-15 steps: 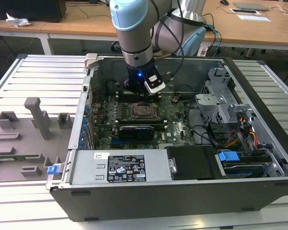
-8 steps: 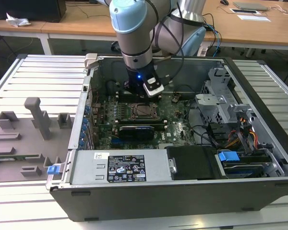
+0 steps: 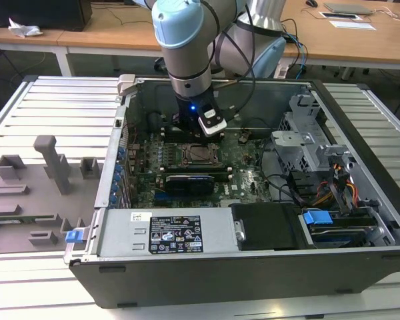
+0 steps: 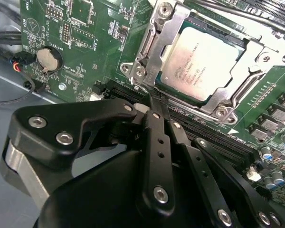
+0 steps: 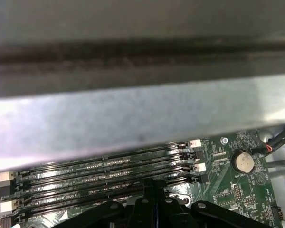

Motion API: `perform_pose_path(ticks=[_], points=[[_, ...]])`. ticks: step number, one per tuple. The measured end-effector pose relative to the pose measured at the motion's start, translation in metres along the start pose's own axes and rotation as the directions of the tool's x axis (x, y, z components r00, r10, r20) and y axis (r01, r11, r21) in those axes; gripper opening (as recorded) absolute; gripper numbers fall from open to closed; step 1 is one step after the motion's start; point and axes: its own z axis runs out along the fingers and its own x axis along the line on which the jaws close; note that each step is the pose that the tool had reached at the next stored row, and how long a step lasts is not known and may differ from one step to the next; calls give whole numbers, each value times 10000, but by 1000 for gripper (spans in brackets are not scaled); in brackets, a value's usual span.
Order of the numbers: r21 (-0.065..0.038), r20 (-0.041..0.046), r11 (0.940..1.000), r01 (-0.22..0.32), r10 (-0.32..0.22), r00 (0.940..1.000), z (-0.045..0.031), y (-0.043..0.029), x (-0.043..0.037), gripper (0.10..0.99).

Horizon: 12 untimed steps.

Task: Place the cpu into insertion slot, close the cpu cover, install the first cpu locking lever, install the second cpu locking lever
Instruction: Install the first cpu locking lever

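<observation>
Open PC case [image 3: 360, 167] lies on its side on a ribbed metal table [image 3: 60, 113]; green motherboard [image 3: 247, 180] faces up inside.

Arm [image 3: 187, 47] reaches down into the case. Gripper [image 4: 154, 102] sits low over the board, just beside the socket edge, between the socket and the long black memory slots [image 5: 109, 173]. Fingers [image 4: 156, 142] are pressed together, no gap seen between tips (second wrist view); nothing visibly held. Tips are at or very near a corner of the socket frame; contact can't be confirmed.

Cpu [image 4: 199, 64]: seated flat in the insertion slot [image 4: 237, 90], pale metal top facing up. Cpu cover [image 4: 159, 52]: silver frame is down around the chip, top showing through the cut-out. In the exterior view the socket w/ cpu [image 3: 195, 154] sits mid-board, directly under the wrist.

Locking levers: state can't be told from these views.

Other items: coin-cell battery [image 4: 48, 59] on the board, well apart from the socket; long black expansion card [image 3: 197, 181] near the socket; labelled power supply [image 3: 177, 233] along the near case wall; blue clip [image 3: 318, 218] by the drive bay, exterior view's right. Grey fixture blocks [image 3: 50, 160] stand on the table at exterior view's left.
</observation>
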Motion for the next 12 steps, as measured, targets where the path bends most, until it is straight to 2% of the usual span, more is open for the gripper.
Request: perform_pose_path(ticks=[4,9,10,12], points=[[-6,1,10000,2,-2,10000,-12,7,-5,106],[4,1,10000,2,-2,10000,-97,24,-22,106],[31,5,10000,5,-5,10000,-123,29,-27,106],[209,33,9998,25,-26,10000,-167,39,-37,106]])
